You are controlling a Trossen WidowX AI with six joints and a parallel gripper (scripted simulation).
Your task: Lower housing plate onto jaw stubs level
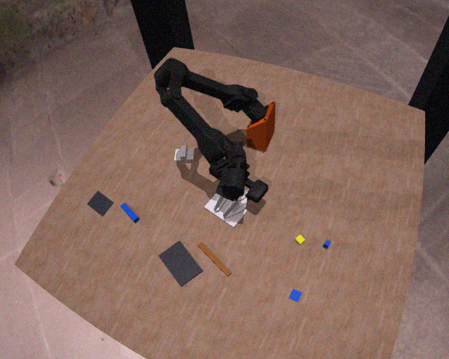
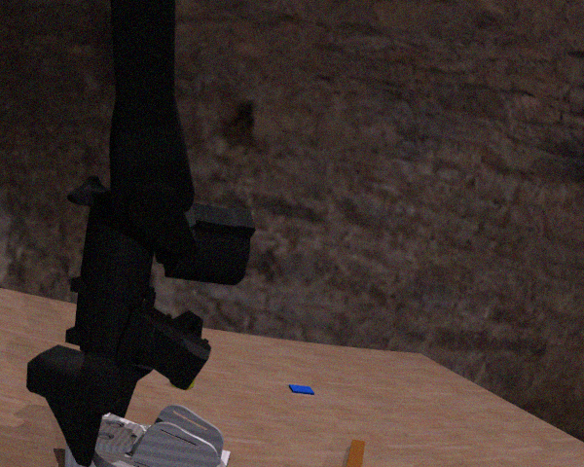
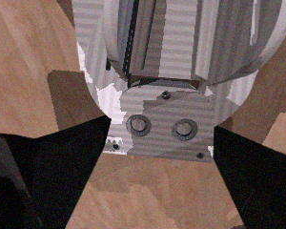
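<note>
The grey housing plate (image 3: 161, 143) lies between my fingertips in the wrist view. My gripper (image 3: 158, 124) is shut on its two side edges. A round stub end shows inside each of the plate's two large holes; how far down the plate sits on them cannot be told. The plate looks roughly level. The grey jaws (image 2: 174, 447) (image 3: 235, 38) stand side by side beyond the plate, over the white base (image 1: 212, 209) (image 2: 225, 458). In the top view the arm hides the fingers and the plate. In the exterior view one finger reaches down beside the assembly.
A small grey-white block piece (image 1: 188, 155) stands left of the arm. Dark flat plates (image 1: 180, 263) (image 1: 100, 203), a blue bar (image 1: 129, 212), an orange-brown stick (image 1: 214, 259) (image 2: 355, 454), a yellow cube (image 1: 299, 239), a small blue cube (image 1: 326, 244) and a blue square (image 1: 295, 295) (image 2: 301, 389) lie around.
</note>
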